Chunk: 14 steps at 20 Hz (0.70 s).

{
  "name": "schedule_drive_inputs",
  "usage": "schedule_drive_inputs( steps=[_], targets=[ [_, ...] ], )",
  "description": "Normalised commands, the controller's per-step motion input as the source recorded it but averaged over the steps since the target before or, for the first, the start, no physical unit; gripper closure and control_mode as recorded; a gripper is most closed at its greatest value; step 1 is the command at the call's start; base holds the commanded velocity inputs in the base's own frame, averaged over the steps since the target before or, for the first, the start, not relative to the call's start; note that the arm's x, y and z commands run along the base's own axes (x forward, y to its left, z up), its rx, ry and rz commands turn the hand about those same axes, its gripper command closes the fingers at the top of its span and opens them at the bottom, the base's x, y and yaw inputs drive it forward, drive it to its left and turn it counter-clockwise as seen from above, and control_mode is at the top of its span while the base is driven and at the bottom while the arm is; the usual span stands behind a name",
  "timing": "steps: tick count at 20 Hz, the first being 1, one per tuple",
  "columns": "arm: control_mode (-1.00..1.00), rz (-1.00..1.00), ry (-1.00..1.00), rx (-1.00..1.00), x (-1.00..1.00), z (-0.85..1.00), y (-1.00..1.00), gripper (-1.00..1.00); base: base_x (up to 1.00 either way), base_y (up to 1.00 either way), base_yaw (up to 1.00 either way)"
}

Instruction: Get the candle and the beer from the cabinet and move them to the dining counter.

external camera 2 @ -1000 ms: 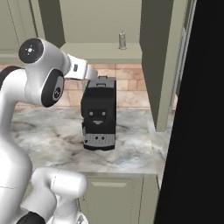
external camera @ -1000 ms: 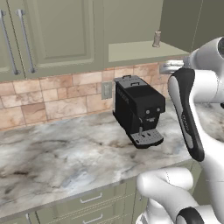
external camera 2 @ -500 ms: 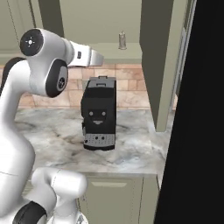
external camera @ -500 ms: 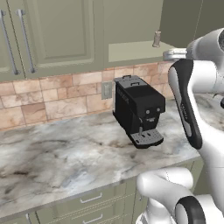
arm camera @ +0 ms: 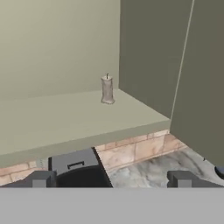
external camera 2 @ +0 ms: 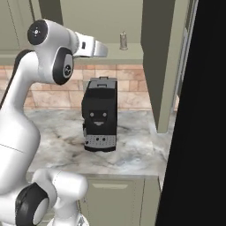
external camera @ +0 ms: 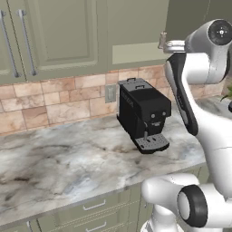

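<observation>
Hand view looks into an open sage-green cabinet (arm camera: 57, 48), where the candle (arm camera: 107, 89), a pale stubby cylinder, stands upright on the bare shelf near the cabinet's right-hand inner wall. The gripper (arm camera: 113, 179) sits at the bottom of that picture with its two dark fingertips set wide apart, holding nothing, and well short of the candle.

From the right base view, the candle (external camera 2: 123, 40) shows as a small pale shape on the shelf above a black coffee machine (external camera 2: 100, 114), with the arm's hand raised to shelf height just to its left. The left base view shows the same coffee machine (external camera: 144, 113) on a marbled kitchen countertop (external camera: 68, 158) under closed cabinet doors.

As a judgement, the task has barely begun: the candle is not yet grasped, and nothing has reached the dining counter.

Unclear parts: the beer cannot be made out on the visible shelf. A dark rounded object at the hand view's lower right edge is cut off and unidentifiable.
</observation>
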Motion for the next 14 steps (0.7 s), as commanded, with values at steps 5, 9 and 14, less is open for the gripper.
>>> schedule_drive_inputs(
  steps=[5, 9, 14],
  targets=[
    [-1.0, -0.03, 0.0, 0.0, 0.41, 0.02, -0.16, -1.0, 0.0, 0.0, 0.0],
    [-1.0, 0.0, 0.01, 0.03, 0.44, -0.04, -0.1, -1.0, 0.0, 0.0, 0.0],
    [-1.0, 0.0, 0.03, 0.09, 0.41, -0.06, -0.08, -1.0, 0.0, 0.0, 0.0]
  ],
)
